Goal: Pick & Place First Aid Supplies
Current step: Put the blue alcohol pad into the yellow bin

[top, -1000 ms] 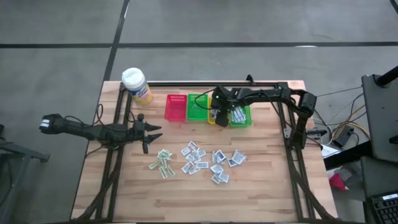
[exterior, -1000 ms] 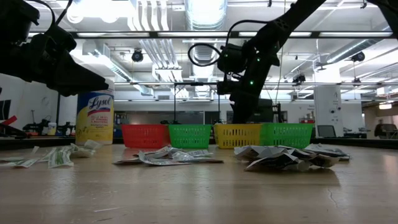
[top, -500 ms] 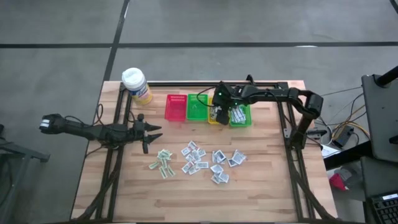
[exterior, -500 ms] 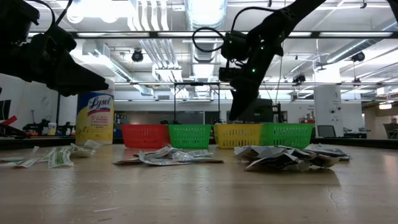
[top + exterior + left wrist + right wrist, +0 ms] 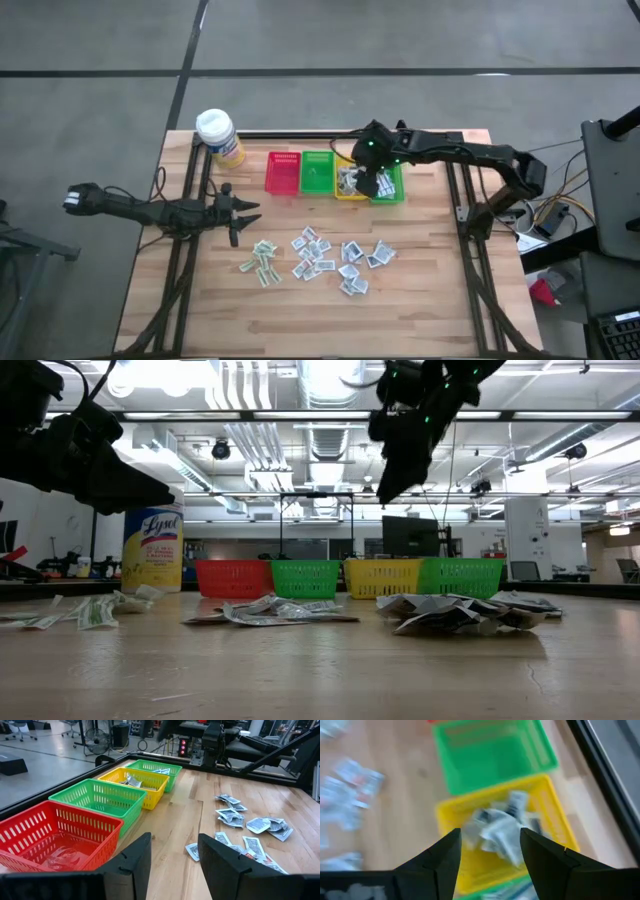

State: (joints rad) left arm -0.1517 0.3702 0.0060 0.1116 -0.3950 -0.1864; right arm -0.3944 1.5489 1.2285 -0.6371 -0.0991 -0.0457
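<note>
Where packets (image 5: 325, 255) lie: wooden table (image 5: 420, 310).

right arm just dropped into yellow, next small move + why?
Probably swing the right pincer back toward the loose packets on the table. Its fingers are open and empty above the yellow basket, which already holds packets, so the drop looks done. Plenty of packets lie unsorted mid-table. The left pincer waits, open, beside them.

White packets (image 5: 455, 612) lay scattered across the wooden table (image 5: 320, 675), with red (image 5: 232, 578), green (image 5: 305, 578), yellow (image 5: 382, 577) and green (image 5: 460, 576) baskets in a row behind them. A Lysol bottle (image 5: 152, 550) stood left of the baskets, and the right gripper (image 5: 392, 478) hung high above the yellow basket.
</note>
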